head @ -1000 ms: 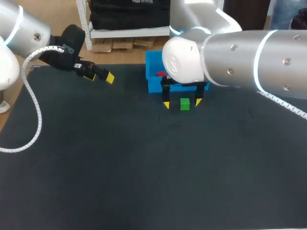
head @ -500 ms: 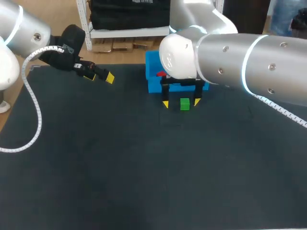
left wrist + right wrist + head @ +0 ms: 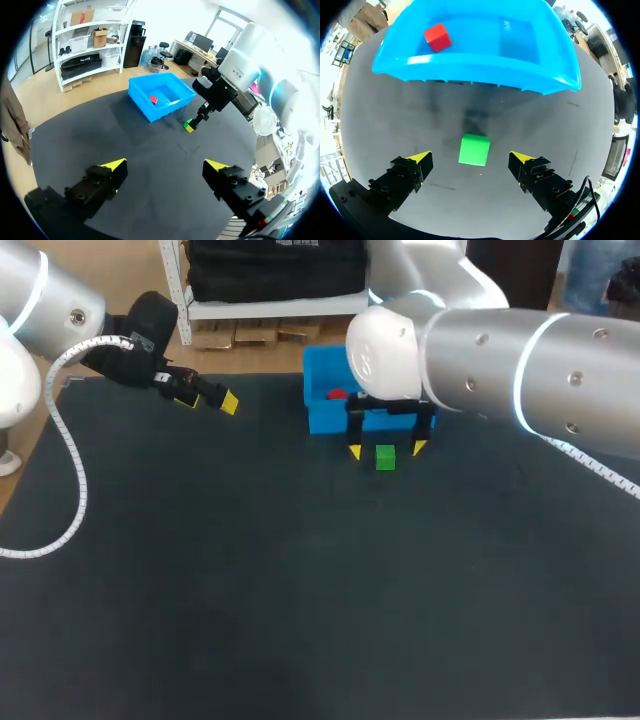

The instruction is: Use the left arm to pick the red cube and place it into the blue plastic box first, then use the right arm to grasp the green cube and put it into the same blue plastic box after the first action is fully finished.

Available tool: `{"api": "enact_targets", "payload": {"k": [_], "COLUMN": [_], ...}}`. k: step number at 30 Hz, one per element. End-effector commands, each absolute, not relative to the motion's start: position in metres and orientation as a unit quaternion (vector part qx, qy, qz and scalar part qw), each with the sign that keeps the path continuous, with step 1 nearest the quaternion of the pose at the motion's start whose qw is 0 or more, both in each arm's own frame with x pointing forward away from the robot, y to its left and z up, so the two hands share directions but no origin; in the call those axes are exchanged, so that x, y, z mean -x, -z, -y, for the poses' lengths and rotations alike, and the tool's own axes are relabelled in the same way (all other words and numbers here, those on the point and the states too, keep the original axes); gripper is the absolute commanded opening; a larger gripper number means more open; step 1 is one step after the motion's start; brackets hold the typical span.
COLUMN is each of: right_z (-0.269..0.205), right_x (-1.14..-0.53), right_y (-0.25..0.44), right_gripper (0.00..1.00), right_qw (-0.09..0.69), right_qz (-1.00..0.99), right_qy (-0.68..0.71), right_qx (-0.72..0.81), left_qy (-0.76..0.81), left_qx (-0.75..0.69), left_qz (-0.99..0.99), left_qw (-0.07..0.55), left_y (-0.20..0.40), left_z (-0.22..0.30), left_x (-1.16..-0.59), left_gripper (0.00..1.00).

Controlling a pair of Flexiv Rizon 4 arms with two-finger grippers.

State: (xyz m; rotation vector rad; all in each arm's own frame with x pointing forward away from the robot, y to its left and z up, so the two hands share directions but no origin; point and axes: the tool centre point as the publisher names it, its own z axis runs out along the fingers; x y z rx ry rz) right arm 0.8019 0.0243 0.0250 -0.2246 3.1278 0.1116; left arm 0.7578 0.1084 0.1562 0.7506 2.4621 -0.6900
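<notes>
The red cube (image 3: 336, 395) lies inside the blue plastic box (image 3: 318, 418) at the table's far middle; the right wrist view shows the red cube (image 3: 437, 37) in the blue box (image 3: 470, 62) ahead of the fingers. The green cube (image 3: 385, 457) sits on the mat just in front of the box. My right gripper (image 3: 385, 449) hangs open over it, one yellow tip on each side, not touching the green cube (image 3: 474, 149). My left gripper (image 3: 215, 400) stands open at the far left, empty; in its view the left gripper (image 3: 165, 164) faces the blue box (image 3: 161, 95) and green cube (image 3: 189, 125).
The dark mat (image 3: 250, 580) covers the table. My right arm (image 3: 500, 360) crosses over the far right part, partly hiding the box's right side. A white cable (image 3: 70, 460) hangs from my left arm at the left edge.
My right gripper has shifted slightly to the right and now straddles the green cube more evenly. The left arm has kept still.
</notes>
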Motion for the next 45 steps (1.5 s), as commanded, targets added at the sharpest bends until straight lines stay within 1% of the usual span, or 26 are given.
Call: {"api": "enact_targets", "payload": {"k": [1, 27, 45], "right_z": [-0.019, -0.029, -0.027], "right_x": [-0.796, -0.788, -0.801], "right_y": [-0.023, -0.008, -0.002], "right_gripper": [1.00, 1.00, 1.00], "right_qw": [0.018, 0.059, 0.056], "right_qz": [-0.996, -0.997, -0.997], "right_qy": [-0.034, -0.025, -0.019], "right_qx": [0.075, 0.046, 0.053], "left_qy": [0.253, 0.253, 0.253], "left_qx": [-0.275, -0.275, -0.275], "left_qz": [-0.897, -0.897, -0.897], "left_qw": [0.235, 0.235, 0.235], "left_y": [-0.156, -0.156, -0.156], "left_z": [-0.109, -0.109, -0.109], "left_x": [-0.759, -0.759, -0.759], "left_gripper": [1.00, 1.00, 1.00]}}
